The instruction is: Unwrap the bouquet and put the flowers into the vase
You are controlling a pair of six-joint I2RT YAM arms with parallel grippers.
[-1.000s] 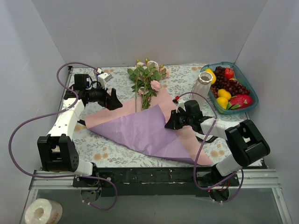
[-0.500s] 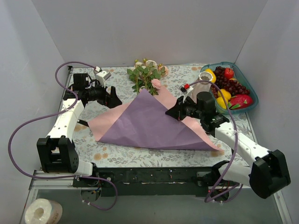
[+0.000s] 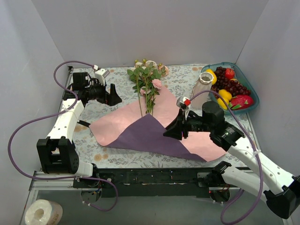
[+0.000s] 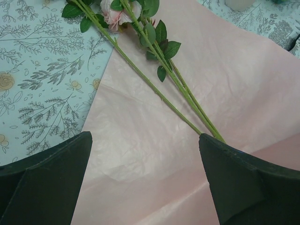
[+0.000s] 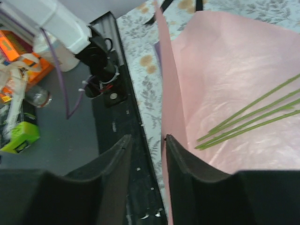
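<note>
The bouquet's paper sheet (image 3: 119,123) lies spread on the table, pink face up, with a purple flap (image 3: 147,136) folded over its near part. The flowers (image 3: 147,77) lie at the back centre, and their green stems (image 4: 164,79) run onto the pink paper. The ribbed whitish vase (image 3: 202,84) stands upright to the back right. My left gripper (image 3: 114,96) hovers open over the sheet's left part (image 4: 145,136), with nothing between its fingers. My right gripper (image 3: 171,131) sits at the flap's right edge with its jaws parted (image 5: 146,138). The raised paper edge (image 5: 164,93) leans against the right finger's inner face.
A teal bowl (image 3: 248,105) heaped with fruit stands at the back right, beside the vase. The black front rail (image 3: 154,176) runs just below the paper's near edge. A tape roll (image 3: 43,212) lies off the table at the lower left. Grey walls close in three sides.
The right gripper carried the purple flap back off the flowers toward the near edge, uncovering the stems, and its jaws have parted. The left arm stayed nearly still.
</note>
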